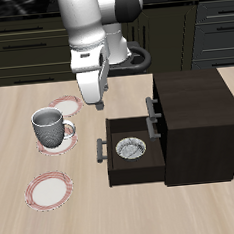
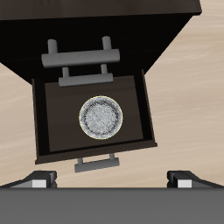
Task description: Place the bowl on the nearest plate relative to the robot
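The bowl [image 1: 130, 148] [image 2: 102, 117], small and whitish with a grey patterned inside, lies in the open drawer [image 1: 113, 165] [image 2: 44, 105] of a dark cabinet [image 1: 195, 122]. My gripper [image 1: 95, 95] [image 2: 112, 182] hangs well above the drawer, open, with nothing between its fingertips [image 2: 39, 181]. Three white plates with reddish rims lie on the table beside the drawer. One plate [image 1: 64, 106] is farthest back, close to the robot's base. A second plate [image 1: 57, 144] carries a mug, and a third plate [image 1: 47, 190] lies near the table's front edge.
A grey-white mug [image 1: 50, 126] with a handle stands on the middle plate. The drawer's handle [image 1: 100, 151] [image 2: 94, 164] sticks out toward the plates. The cabinet has two closed drawers with handles above the open one.
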Controlling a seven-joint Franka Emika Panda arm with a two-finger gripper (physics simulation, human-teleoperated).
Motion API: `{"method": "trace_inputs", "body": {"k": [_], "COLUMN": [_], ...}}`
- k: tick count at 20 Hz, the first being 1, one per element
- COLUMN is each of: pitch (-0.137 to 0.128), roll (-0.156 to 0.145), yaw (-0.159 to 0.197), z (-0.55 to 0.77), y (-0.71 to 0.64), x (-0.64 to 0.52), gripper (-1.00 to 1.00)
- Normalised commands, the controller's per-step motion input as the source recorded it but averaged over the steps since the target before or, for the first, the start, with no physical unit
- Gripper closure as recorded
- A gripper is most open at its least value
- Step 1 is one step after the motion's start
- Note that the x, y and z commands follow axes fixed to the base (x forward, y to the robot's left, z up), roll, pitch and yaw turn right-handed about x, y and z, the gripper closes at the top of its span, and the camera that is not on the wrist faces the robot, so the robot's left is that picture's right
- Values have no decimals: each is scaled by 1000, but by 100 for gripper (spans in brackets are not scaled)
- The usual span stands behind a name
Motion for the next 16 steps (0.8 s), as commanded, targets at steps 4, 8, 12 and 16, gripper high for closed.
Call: {"method": "trace_inputs", "body": {"k": [4, 8, 12, 16], "pitch": [-49, -17, 8, 29], "roll": [13, 29, 36, 40], "yaw": [4, -32, 49, 10], "z": [14, -96, -207, -220], "y": [137, 244, 155, 149], "x": [-35, -29, -77, -123], "gripper": [-100, -100, -100, -100]}}
